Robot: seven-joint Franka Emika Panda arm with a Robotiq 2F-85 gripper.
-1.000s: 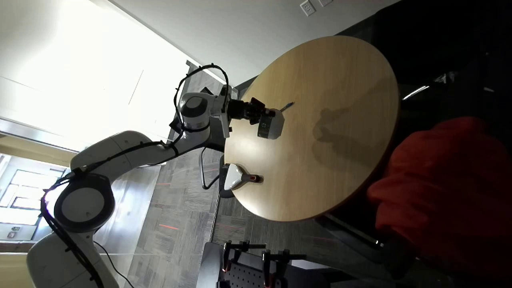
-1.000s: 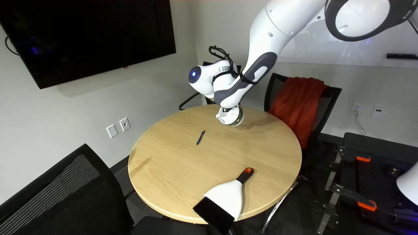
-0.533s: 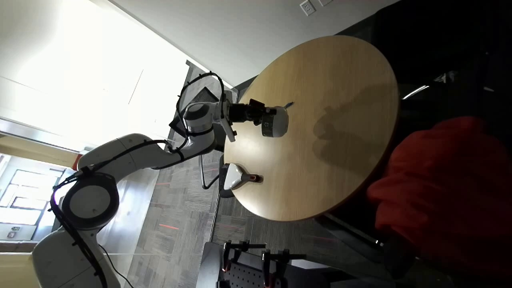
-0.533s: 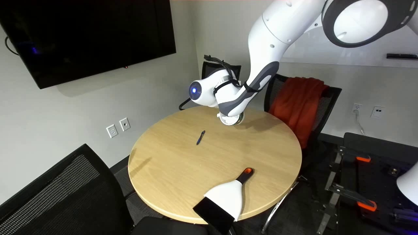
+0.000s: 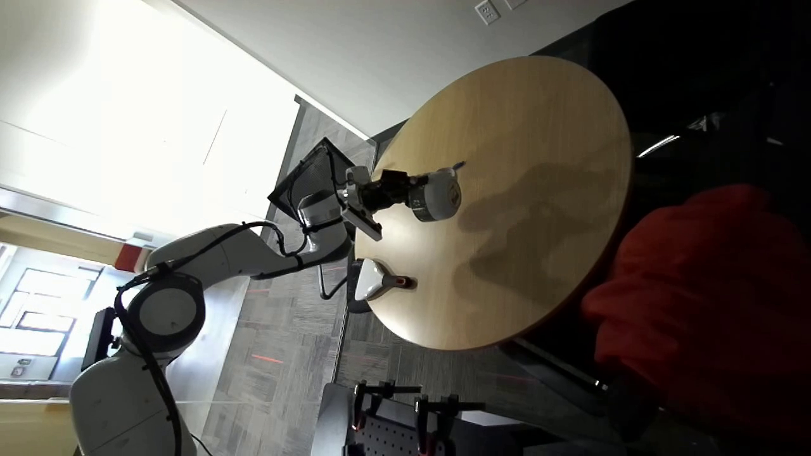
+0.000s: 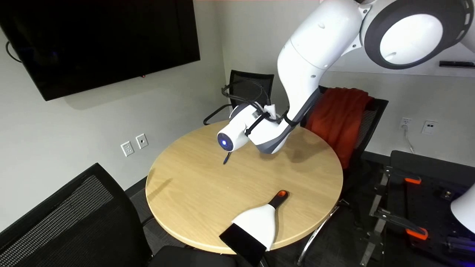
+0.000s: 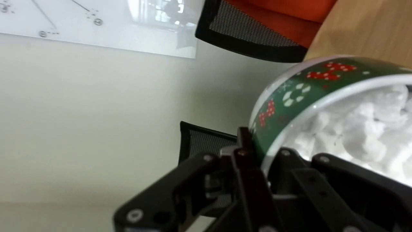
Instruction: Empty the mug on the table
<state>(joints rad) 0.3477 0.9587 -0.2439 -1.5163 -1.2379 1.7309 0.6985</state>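
The mug [image 7: 299, 93] is white with a green patterned band in the wrist view, and its open side faces the camera. White crumpled pieces [image 7: 360, 135] lie inside it. My gripper [image 7: 262, 161] is shut on the mug's wall, one finger outside and one inside the rim. In an exterior view the mug [image 5: 437, 196] is held above the round light-wood table [image 5: 538, 126], tilted, with its pale base to the right, and my gripper [image 5: 418, 180] is at its left. In an exterior view the arm hides mug and gripper above the table [image 6: 196, 200].
A blue pen [image 6: 226, 158] lies on the table near the arm. A white scraper-like tool with a dark handle [image 6: 258, 222] lies at the table's edge. Black chairs [image 6: 66, 222] stand around, one with a red cloth [image 6: 341, 122]. A dark bench with clamps [image 5: 393, 430] stands nearby.
My arm has risen slightly and its wrist has turned. The mug has moved slightly and tilted, showing more of its base. The mug was visible in both exterior views before; the arm now covers it in one.
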